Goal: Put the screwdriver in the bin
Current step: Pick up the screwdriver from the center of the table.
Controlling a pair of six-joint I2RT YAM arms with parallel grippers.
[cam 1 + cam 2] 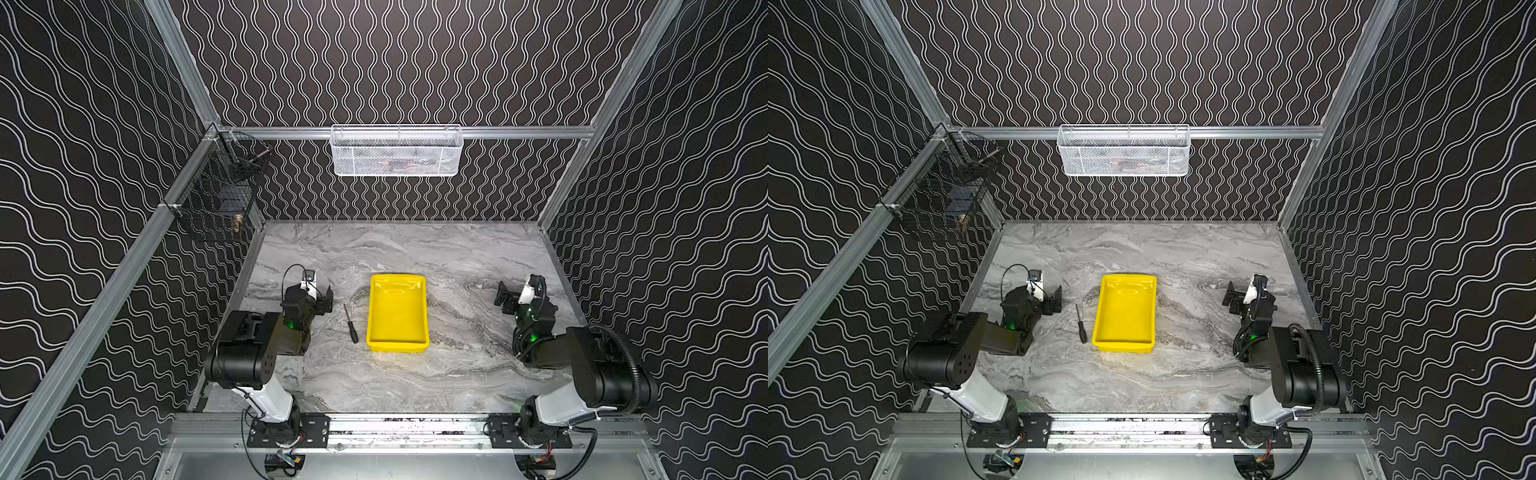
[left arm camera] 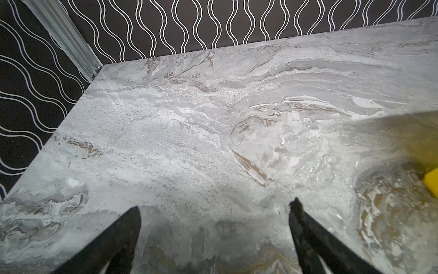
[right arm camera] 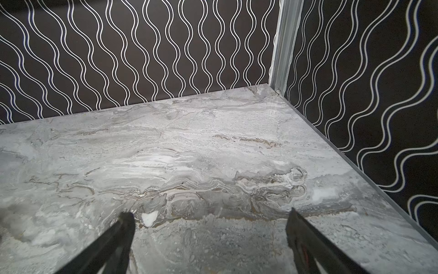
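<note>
In both top views a slim black-handled screwdriver lies flat on the marble table, just left of the yellow bin, which holds nothing. My left gripper hovers left of the screwdriver's tip end, open and holding nothing; its wrist view shows bare marble between the spread fingers and a yellow corner of the bin. Off to the bin's right, my right gripper stands open over bare table. The screwdriver is out of both wrist views.
A white mesh basket hangs on the back wall rail. A black wire basket hangs on the left wall. Patterned walls enclose the table on three sides. Both arm bases sit on the front rail.
</note>
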